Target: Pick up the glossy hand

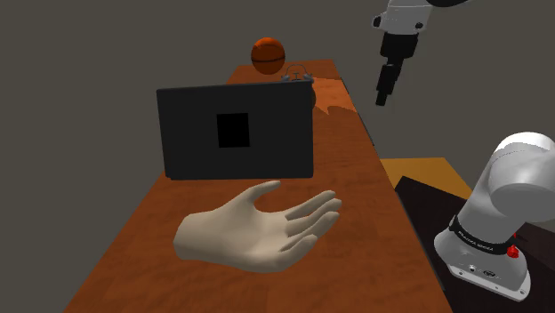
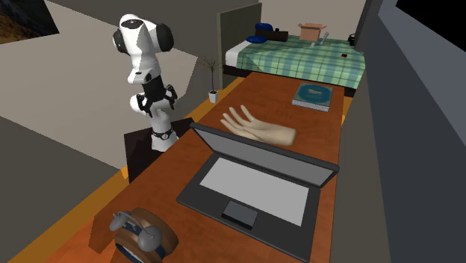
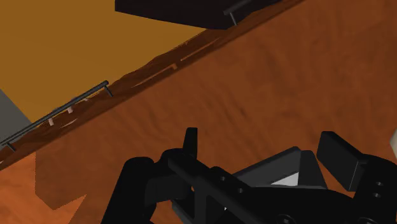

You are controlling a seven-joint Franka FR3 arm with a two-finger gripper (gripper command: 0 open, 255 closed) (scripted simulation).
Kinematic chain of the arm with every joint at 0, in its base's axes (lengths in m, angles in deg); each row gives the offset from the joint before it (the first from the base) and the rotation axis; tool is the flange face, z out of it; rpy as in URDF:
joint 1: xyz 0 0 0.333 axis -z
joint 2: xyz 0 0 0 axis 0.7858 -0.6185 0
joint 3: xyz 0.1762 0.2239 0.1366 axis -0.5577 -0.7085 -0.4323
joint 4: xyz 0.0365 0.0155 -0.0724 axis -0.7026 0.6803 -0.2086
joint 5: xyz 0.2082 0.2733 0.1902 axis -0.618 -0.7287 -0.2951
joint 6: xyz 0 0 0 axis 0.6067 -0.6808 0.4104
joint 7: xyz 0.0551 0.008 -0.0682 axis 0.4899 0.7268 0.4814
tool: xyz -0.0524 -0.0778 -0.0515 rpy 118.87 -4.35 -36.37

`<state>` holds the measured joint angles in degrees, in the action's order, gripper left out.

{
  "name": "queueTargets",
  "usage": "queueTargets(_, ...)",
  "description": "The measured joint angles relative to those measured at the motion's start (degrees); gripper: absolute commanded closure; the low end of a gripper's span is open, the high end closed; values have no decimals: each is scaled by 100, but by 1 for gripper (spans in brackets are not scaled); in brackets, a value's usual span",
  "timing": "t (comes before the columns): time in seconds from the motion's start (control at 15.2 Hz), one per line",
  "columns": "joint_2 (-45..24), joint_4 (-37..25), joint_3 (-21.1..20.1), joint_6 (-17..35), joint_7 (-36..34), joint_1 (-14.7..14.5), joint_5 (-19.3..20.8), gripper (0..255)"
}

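Note:
The glossy hand (image 1: 258, 228) is a pale beige model lying palm up on the wooden table (image 1: 356, 213), its fingers toward the shoulder view's right. In the second exterior view the hand (image 2: 258, 128) lies just beyond the open laptop. My gripper (image 1: 383, 94) hangs high over the table's right edge, well away from the hand and above it. In the wrist view my gripper (image 3: 264, 153) is open, its fingers (image 3: 341, 156) standing apart with nothing clasped. A sliver of the hand (image 3: 394, 141) shows beside the right finger.
A black laptop (image 1: 236, 132) stands open between the hand and a basketball (image 1: 268, 55) at the table's far end. A blue book (image 2: 314, 95) lies past the hand. My stand (image 1: 485, 258) sits beside the table. A bed (image 2: 299, 56) is behind.

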<state>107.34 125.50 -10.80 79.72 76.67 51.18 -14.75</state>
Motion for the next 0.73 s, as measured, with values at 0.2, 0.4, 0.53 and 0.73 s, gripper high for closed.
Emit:
queueTargets(0.2, -189, -88, -115, 65, -17, -85, -25, 0)
queueTargets(0.4, -671, -384, -393, 166, -77, -272, -75, 0)
queueTargets(0.53, -1014, -611, -592, 215, -129, -397, -94, 0)
queueTargets(0.73, -1561, -990, -868, 283, -183, -557, -76, 0)
